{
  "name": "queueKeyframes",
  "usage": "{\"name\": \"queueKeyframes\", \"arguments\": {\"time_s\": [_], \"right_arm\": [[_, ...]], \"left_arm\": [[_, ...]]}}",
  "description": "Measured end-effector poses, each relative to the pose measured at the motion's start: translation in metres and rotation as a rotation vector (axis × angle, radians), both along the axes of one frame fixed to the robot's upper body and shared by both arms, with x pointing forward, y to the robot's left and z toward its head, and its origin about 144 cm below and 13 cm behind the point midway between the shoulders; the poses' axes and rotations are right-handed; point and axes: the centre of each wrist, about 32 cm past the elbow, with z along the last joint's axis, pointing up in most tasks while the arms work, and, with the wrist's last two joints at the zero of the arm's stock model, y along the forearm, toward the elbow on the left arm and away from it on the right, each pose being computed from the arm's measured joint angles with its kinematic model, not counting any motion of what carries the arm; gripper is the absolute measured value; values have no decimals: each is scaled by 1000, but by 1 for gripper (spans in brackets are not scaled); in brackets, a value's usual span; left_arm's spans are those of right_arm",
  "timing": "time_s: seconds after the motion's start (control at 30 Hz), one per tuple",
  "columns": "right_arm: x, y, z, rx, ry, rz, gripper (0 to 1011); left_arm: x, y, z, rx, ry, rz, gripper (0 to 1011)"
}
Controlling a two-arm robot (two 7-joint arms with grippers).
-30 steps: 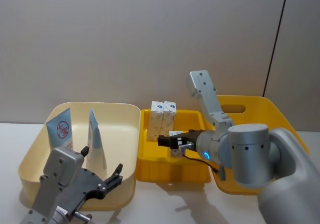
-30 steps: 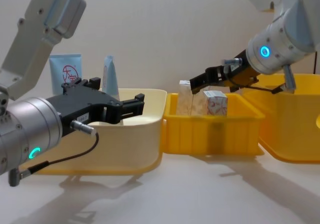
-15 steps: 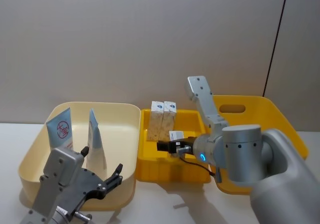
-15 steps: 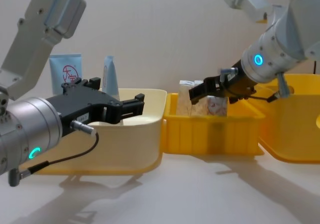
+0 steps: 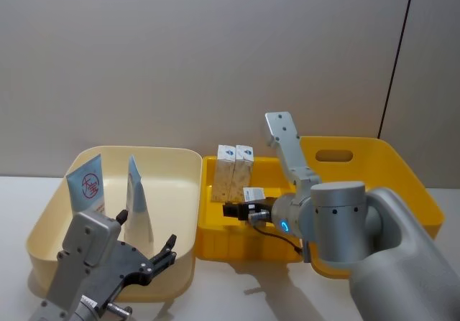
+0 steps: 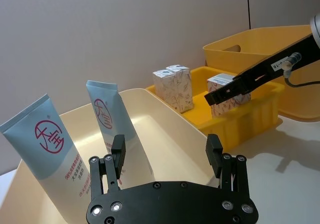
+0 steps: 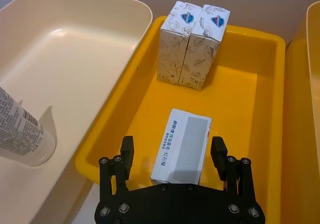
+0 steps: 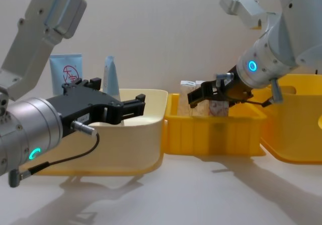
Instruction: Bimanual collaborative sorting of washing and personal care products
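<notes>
Left gripper (image 6: pixel 166 144): parked at the near wall of the cream bin (image 5: pixel 144 149), fingers apart, nothing between them. No change over the last second.

Cream bin: two light-blue tubes. One with the red round logo (image 5: pixel 88 187) leans at about 10 o'clock in the bin. The second tube (image 5: pixel 136 199) stands just beside it, toward 3 o'clock. Neither has moved.

Small yellow bin (image 5: pixel 244 248), touching the cream bin at its 3 o'clock side: a pair of upright cartons (image 5: pixel 234 166) stands against the far wall at 12 o'clock, pressed together.

What changed: my right gripper (image 7: pixel 173 143) has come slightly down and across toward 9 o'clock, low in the bin, to the third carton (image 7: pixel 186 134), which was already lying there. From the wrist, this carton now lies at about 6 o'clock of the upright pair, well apart from them, printed face up. My fingers stand apart on either side of it, wider than the carton, with a gap showing on one side. I judge that they are starting to close on it to pick it up.

Large yellow bin (image 5: pixel 402 164), at 3 o'clock of the small one: contents hidden behind my arm.

Reading: cartons are in the small bin and tubes in the cream one. Next I should finish closing the right gripper on the carton.
</notes>
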Motion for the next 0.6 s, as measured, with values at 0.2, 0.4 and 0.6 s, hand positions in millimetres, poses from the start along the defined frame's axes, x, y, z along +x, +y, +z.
{"name": "queueKeyframes", "arguments": {"time_s": [0.2, 0.4, 0.6], "right_arm": [[1, 2, -2, 1, -3, -2, 861], [2, 2, -3, 1, -5, -4, 674], [3, 3, -4, 2, -6, -5, 490]], "left_arm": [[0, 0, 0, 0, 0, 0, 1003], [0, 0, 0, 0, 0, 0, 1003], [0, 0, 0, 0, 0, 0, 1003]]}}
